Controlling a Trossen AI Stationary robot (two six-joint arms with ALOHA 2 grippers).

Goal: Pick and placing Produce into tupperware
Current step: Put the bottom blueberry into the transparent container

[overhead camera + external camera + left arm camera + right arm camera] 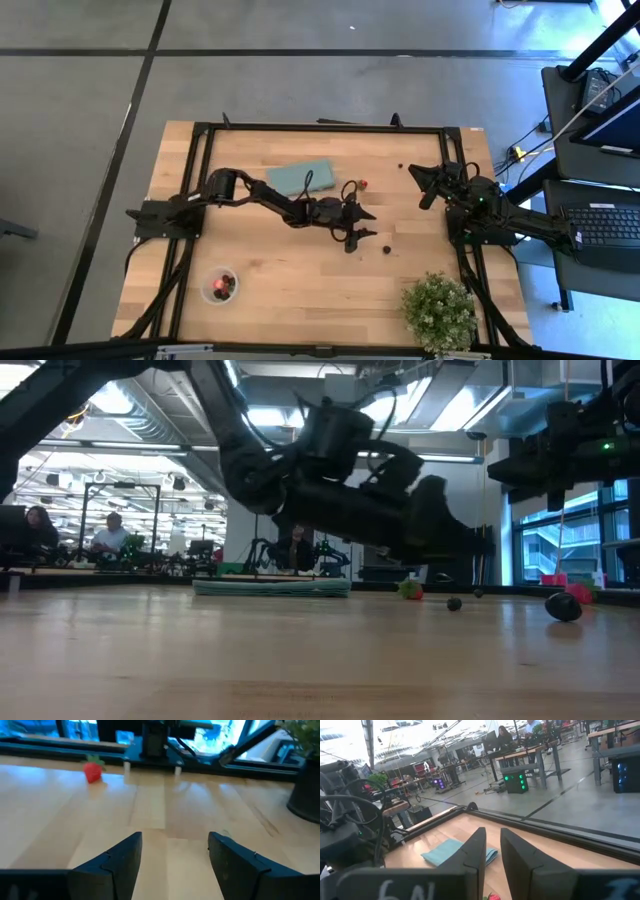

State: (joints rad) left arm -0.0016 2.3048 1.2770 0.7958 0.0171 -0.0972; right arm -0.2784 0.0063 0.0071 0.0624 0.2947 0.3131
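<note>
1. The left tool (362,228) is stretched out over the middle of the table (300,290), and its two fingers (120,860) stand apart with only bare wood between them.
2. The right tool (422,185) waits near the far right part of the table; in its wrist view the two fingers (472,852) are nearly together, with a thin gap and nothing between them.
3. The tupperware (220,285) stands near the front left of the table, well apart from both tools. It already holds some red and dark pieces of produce.
4. One red berry (363,184) lies just beyond the left tool, near the flat teal cloth (303,178). The low view shows it as a small red berry with a green top.
5. One dark berry (387,249) lies on the wood just beside the left tool, on the side toward the front.
6. Another dark berry (401,167) lies farther back, between the red berry and the right tool.
7. A green potted plant (438,312) stands at the front right corner of the table.
8. In the low view, people sit at desks in the room behind the table.
</note>
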